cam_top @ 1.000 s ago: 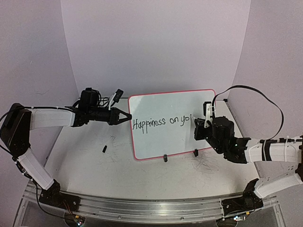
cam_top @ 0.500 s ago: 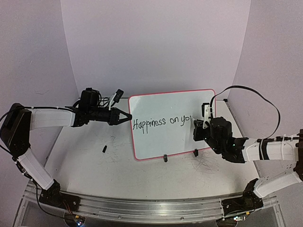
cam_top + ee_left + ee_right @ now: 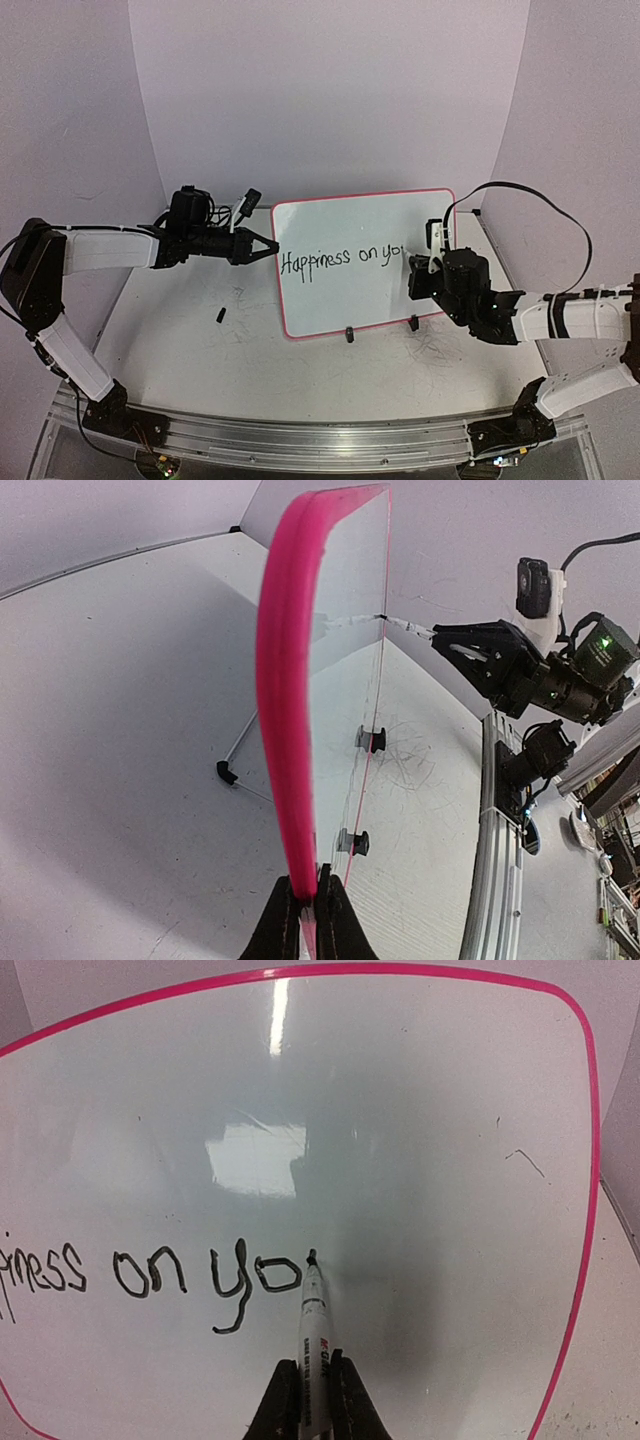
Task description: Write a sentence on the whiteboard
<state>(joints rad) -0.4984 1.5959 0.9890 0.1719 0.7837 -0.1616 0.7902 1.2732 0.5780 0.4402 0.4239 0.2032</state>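
whiteboard (image 3: 370,215) upright on table (image 3: 250,370); left gripper (image 3: 306,900) on its left edge; marker (image 3: 315,1320) in right gripper (image 3: 312,1405) touches board just right of sentence (image 3: 340,258).

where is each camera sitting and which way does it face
Top external: above and behind the bases, looking down at the upright whiteboard; both arms show.
Left wrist: looks along the board's red rim; left end effector shut on it.
Right wrist: faces the sentence; right end effector holds the marker.
Shared: both wrist views show the marker tip on the board.
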